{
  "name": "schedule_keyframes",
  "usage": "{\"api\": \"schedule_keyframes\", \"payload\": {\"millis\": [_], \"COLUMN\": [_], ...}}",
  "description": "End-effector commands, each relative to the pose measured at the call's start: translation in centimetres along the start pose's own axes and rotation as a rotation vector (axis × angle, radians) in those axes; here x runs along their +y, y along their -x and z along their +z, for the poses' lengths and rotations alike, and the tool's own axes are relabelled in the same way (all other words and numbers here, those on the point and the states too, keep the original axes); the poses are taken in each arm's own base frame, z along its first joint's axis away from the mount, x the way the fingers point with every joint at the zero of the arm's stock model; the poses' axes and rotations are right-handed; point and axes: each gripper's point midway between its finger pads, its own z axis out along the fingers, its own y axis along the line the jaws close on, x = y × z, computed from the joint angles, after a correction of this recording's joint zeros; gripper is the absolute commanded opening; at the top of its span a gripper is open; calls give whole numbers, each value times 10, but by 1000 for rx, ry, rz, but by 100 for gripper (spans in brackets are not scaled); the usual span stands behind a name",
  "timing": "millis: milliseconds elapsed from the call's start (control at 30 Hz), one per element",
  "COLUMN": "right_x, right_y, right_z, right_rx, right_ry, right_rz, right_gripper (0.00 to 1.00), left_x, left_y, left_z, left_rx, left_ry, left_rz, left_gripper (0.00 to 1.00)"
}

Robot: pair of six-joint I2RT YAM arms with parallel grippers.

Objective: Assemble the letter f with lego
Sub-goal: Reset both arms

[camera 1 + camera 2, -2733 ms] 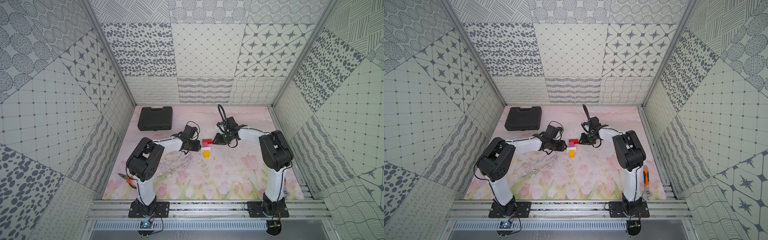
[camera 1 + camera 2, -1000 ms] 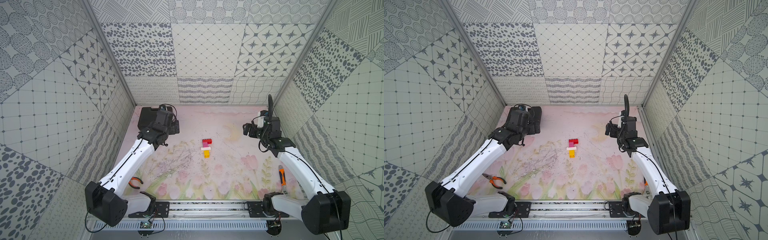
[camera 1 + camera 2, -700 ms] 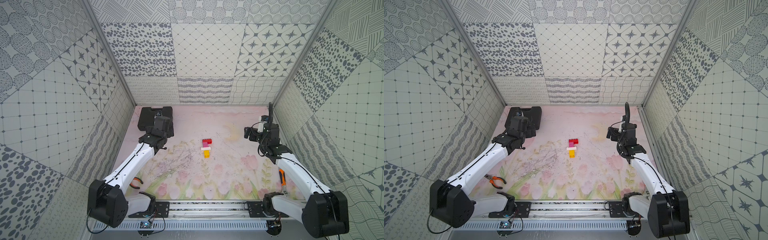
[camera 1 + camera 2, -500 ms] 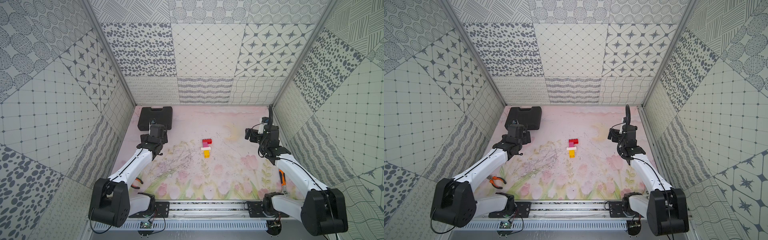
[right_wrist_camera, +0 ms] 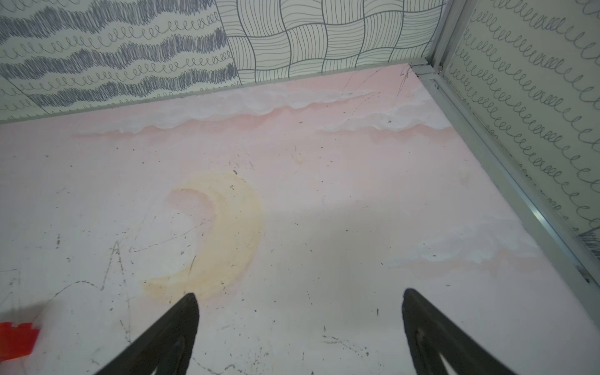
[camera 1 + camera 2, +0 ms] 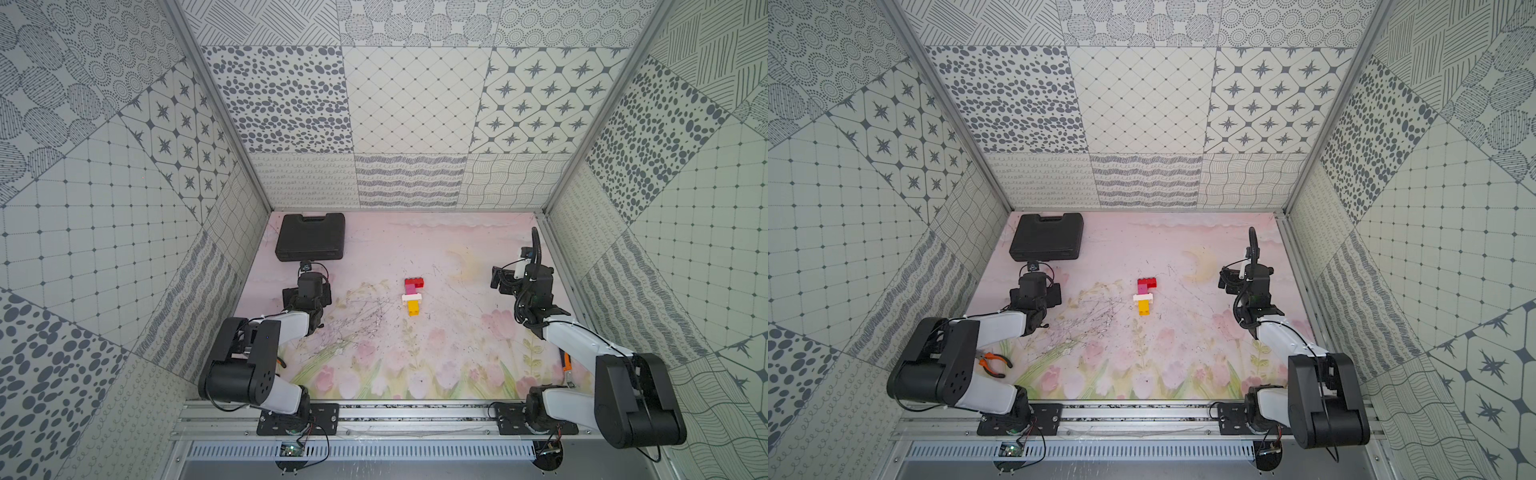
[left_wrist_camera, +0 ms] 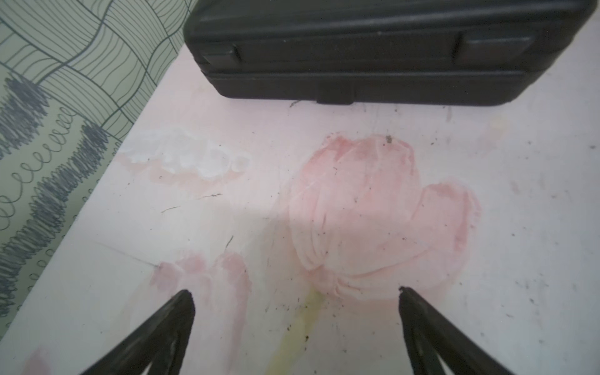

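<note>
The left pincer (image 7: 293,292) stands wide open and empty over a painted tulip (image 7: 373,211) on the table (image 7: 519,227), near the black case (image 7: 357,48) but not touching it. The right pincer (image 5: 300,293) is equally spread and holds nothing beside the painted moon (image 5: 227,233) (a red brick corner (image 5: 16,341) shows at that view's edge). The letter f (image 6: 412,296) lies mid-table between the arms, well apart from both.

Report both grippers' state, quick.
Left gripper: open, holding nothing.
Right gripper: open, holding nothing.
</note>
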Motion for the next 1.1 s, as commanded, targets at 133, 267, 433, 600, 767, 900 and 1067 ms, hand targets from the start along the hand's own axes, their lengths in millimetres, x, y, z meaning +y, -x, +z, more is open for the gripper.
{"api": "schedule_keyframes", "payload": {"millis": [133, 267, 433, 600, 767, 900, 1067], "right_x": [-4, -1, 3, 4, 4, 4, 4], "right_y": [5, 11, -3, -6, -6, -6, -5], "right_z": [14, 16, 33, 32, 32, 32, 32], "right_rx": [-96, -129, -161, -167, -164, -165, -165], "right_ry": [-3, 22, 46, 55, 55, 54, 54], "right_rz": [-49, -37, -64, -68, -70, -72, -72], "right_gripper": [98, 98, 98, 98, 98, 98, 98], "left_x": [-21, -31, -31, -31, -31, -32, -31], "left_y": [43, 43, 42, 42, 42, 42, 42], "left_z": [1, -1, 0, 0, 0, 0, 0], "left_rx": [-269, -270, -252, -249, -251, -252, -252], "left_ry": [-194, -262, -270, -271, -272, -271, -271], "left_rz": [-36, -8, -14, -15, -13, -14, -15], "left_gripper": [99, 99, 99, 99, 99, 99, 99]}}
